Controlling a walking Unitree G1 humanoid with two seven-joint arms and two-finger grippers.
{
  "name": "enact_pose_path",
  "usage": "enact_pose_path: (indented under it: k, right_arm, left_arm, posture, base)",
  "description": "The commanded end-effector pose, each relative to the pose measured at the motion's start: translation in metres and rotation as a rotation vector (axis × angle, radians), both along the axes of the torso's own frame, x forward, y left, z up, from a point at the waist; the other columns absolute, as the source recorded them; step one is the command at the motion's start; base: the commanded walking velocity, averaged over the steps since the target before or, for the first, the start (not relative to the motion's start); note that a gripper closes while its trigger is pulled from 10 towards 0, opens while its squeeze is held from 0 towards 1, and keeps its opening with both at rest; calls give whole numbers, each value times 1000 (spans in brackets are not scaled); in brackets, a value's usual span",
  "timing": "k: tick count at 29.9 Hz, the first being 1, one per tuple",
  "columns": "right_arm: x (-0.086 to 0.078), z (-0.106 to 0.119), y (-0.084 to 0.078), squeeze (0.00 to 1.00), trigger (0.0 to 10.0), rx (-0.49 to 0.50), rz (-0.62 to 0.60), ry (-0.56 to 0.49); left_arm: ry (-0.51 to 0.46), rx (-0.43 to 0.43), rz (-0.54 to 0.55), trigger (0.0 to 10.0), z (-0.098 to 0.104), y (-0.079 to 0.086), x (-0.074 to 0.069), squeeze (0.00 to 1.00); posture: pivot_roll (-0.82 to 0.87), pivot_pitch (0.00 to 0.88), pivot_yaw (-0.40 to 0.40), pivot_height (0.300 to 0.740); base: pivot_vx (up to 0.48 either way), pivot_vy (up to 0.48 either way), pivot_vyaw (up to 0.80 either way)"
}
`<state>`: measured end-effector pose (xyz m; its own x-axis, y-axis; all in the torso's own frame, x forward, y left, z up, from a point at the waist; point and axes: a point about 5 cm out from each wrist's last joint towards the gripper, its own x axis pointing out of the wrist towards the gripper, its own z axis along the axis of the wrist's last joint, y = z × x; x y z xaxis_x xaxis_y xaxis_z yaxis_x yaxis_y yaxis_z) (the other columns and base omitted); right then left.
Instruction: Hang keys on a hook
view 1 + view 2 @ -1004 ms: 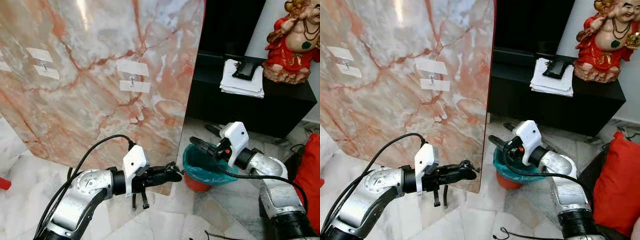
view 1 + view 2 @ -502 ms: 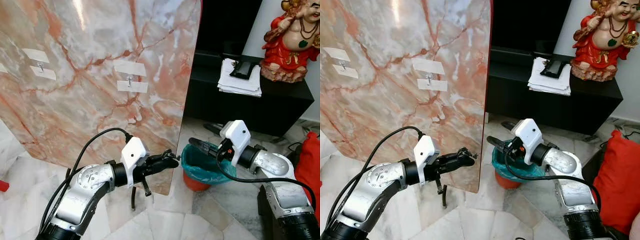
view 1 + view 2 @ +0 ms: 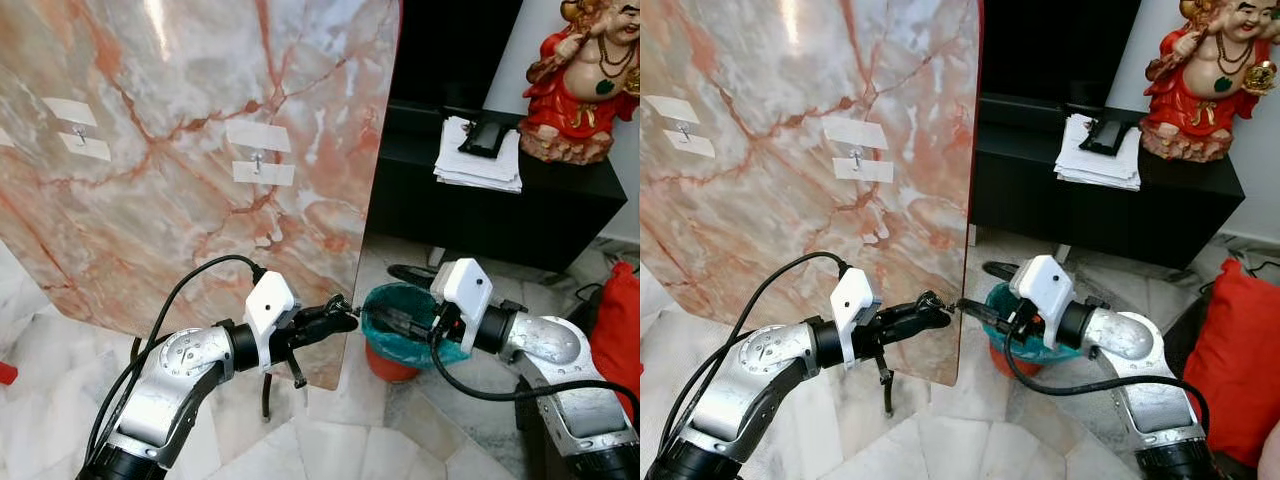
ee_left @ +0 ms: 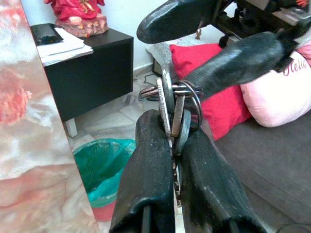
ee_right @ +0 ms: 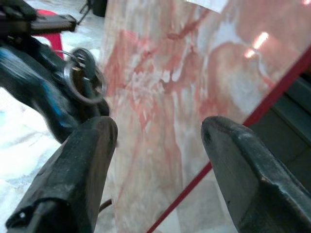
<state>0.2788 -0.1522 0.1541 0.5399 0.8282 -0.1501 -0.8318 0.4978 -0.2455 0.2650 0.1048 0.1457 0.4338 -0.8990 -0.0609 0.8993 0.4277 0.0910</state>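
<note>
A bunch of keys on a ring (image 4: 167,99) is pinched between the black fingers of my left gripper (image 3: 340,305), held low in front of the right edge of the marble panel (image 3: 180,230). The ring also appears as a blurred loop (image 5: 82,80) in the right wrist view. My right gripper (image 3: 985,311) is open, its fingertips just right of the keys; in the left wrist view one right finger (image 4: 238,60) lies against the ring. A small metal hook (image 3: 257,160) taped with white strips sits on the panel above; a second hook (image 3: 80,130) is further left.
A bin with a green liner (image 3: 385,300) stands on the floor under my right arm. Behind it is a black cabinet (image 3: 470,215) with papers (image 3: 478,160) and a red statue (image 3: 585,80). A red cushion (image 3: 618,320) lies at the far right.
My right gripper has swung left and down until its fingertips meet the keys. My left gripper has lifted a little and tilted its tip upward, still holding the keys.
</note>
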Motion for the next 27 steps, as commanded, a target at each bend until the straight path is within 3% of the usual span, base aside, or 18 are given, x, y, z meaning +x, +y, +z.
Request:
enact_pose_path:
  k: [1, 16, 27]
  right_arm:
    - [-6, 5, 3, 0, 10000, 12, 43, 0]
    - [-19, 10, 4, 0, 10000, 3, 135, 38]
    - [-20, 9, 26, 0, 10000, 37, 174, 39]
  left_arm:
    - [-11, 25, -5, 10000, 1, -2, 2, 0]
    - [-22, 44, -2, 10000, 0, -4, 4, 0]
    - [-24, 45, -25, 10000, 0, -12, 3, 0]
  posture:
    - [-17, 72, -10, 740]
    - [-15, 71, -6, 740]
    - [-10, 70, -7, 740]
  base:
    - [0, 0, 0]
    - [0, 0, 0]
    - [0, 0, 0]
